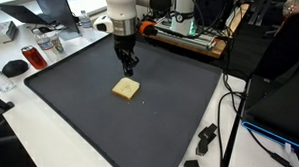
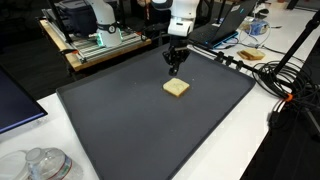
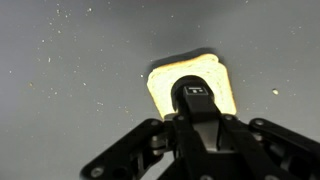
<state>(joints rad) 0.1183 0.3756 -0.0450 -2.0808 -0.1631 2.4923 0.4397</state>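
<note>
One piece of bread [image 1: 126, 88] lies flat near the middle of the big dark mat [image 1: 78, 111]. The gripper [image 1: 128, 67] hangs well above the mat, right beside the bread on its far side, and they do not touch. In the wrist view the bread [image 3: 165, 85] sits straight under the gripper [image 3: 195, 150], below its two fingers [image 3: 125, 155]. Those fingers are nearly closed and hold a black object. The bread is almost square, so it has no long side to line up with.

In the wrist view the gripper [image 3: 197, 135] covers the bread slice's [image 3: 165, 80] six-o'clock part; the fingers are cut off at the frame's bottom edge.
</note>
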